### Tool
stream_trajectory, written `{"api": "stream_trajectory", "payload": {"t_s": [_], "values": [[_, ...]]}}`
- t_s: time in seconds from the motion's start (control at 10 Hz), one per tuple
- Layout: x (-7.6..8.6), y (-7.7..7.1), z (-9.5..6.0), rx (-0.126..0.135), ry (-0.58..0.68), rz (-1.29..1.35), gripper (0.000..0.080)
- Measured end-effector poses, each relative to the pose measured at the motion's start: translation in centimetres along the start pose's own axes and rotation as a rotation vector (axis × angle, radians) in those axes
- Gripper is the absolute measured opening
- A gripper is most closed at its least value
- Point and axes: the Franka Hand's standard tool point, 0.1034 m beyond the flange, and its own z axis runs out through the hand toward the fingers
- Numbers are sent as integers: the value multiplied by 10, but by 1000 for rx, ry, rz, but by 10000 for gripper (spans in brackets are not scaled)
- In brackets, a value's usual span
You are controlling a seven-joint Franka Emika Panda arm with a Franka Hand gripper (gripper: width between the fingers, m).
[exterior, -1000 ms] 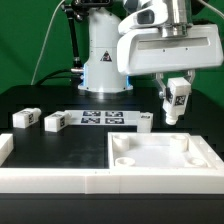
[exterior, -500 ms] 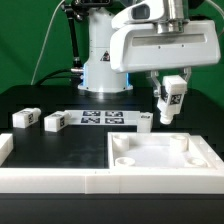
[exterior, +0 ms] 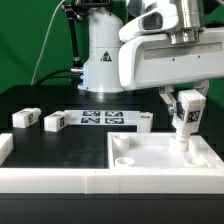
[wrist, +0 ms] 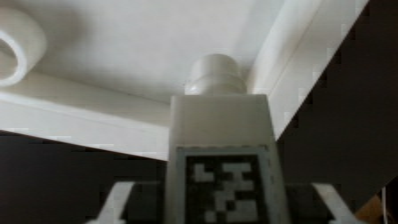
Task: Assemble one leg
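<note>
My gripper (exterior: 187, 101) is shut on a leg (exterior: 186, 118), a small white block with a black-and-white tag, held upright. It hangs just above the far right corner of the large white panel (exterior: 150, 152). In the wrist view the leg (wrist: 222, 140) runs out from the gripper (wrist: 222, 197), and its round peg end (wrist: 217, 72) points at the panel's raised corner rim (wrist: 294, 60). A round panel hole (wrist: 15, 48) shows to one side. Two more legs (exterior: 25, 117) (exterior: 55, 121) lie at the exterior view's left.
The marker board (exterior: 105, 119) lies behind the panel, with another small white piece (exterior: 143, 121) at its right end. A white raised wall (exterior: 50, 178) runs along the front left. The robot base (exterior: 100, 60) stands at the back.
My gripper has moved toward the exterior view's right and lower with the leg. The leg now hangs upright over the panel's far right corner.
</note>
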Motion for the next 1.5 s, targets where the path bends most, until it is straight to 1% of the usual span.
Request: {"api": "stream_trajectory", "payload": {"t_s": [0.1, 0.2, 0.3, 0.6, 0.7, 0.9, 1.0, 1.2, 1.5], "values": [[7, 2, 2, -10, 48, -2, 290], [9, 2, 3, -12, 61, -2, 290], [9, 4, 3, -20, 85, -3, 290], [9, 2, 3, -19, 83, -4, 290], [9, 0, 4, -17, 84, -9, 290], [17, 0, 7, -17, 102, -13, 290], [17, 2, 11, -22, 120, -14, 290], [14, 1, 16, -18, 112, -14, 290], [9, -6, 24, -10, 99, -19, 290]]}}
